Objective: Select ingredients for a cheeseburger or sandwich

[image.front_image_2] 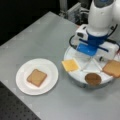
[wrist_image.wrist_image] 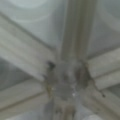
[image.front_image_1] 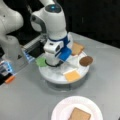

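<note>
A round white divided tray (image.front_image_1: 53, 77) (image.front_image_2: 75, 53) holds the ingredients: a toast square (image.front_image_1: 77, 48) (image.front_image_2: 113, 68), a dark brown patty (image.front_image_1: 86, 60) (image.front_image_2: 93, 79), a yellow cheese square (image.front_image_1: 72, 75) (image.front_image_2: 70, 65) and green lettuce (image.front_image_1: 40, 61). My gripper (image.front_image_1: 55, 58) (image.front_image_2: 88, 51) hangs low over the tray's middle, its fingers hidden under the white and blue hand. The wrist view shows only the tray's hub (wrist_image.wrist_image: 66, 80) where the dividers cross, very close. Another toast square (image.front_image_1: 79, 115) (image.front_image_2: 36, 77) lies alone on the white plate (image.front_image_1: 62, 110) (image.front_image_2: 22, 85).
The grey table (image.front_image_1: 105, 82) (image.front_image_2: 45, 35) carries the tray and the plate. In a front view, the arm's white base (image.front_image_1: 10, 30) stands at the left, with a small orange and blue piece (image.front_image_1: 10, 79) beside it. A dark background lies behind the tray.
</note>
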Controlling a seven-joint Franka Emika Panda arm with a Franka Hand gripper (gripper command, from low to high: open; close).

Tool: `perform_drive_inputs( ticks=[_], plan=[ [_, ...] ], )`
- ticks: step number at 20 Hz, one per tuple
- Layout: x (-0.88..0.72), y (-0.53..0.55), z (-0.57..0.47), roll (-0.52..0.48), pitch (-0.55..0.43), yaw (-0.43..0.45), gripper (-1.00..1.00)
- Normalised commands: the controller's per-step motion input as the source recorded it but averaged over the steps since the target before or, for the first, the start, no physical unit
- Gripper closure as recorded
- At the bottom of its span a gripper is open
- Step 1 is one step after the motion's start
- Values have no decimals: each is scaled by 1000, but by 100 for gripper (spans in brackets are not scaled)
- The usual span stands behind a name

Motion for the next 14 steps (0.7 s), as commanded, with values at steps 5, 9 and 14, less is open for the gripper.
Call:
perform_drive_inputs(
  ticks=[5,9,14],
  plan=[
    [-209,-92,-139,-124,-188,202,-100],
    [-210,-87,-152,-74,-170,216,-100],
    [-234,-91,-146,-3,-140,316,-100]
  ],
)
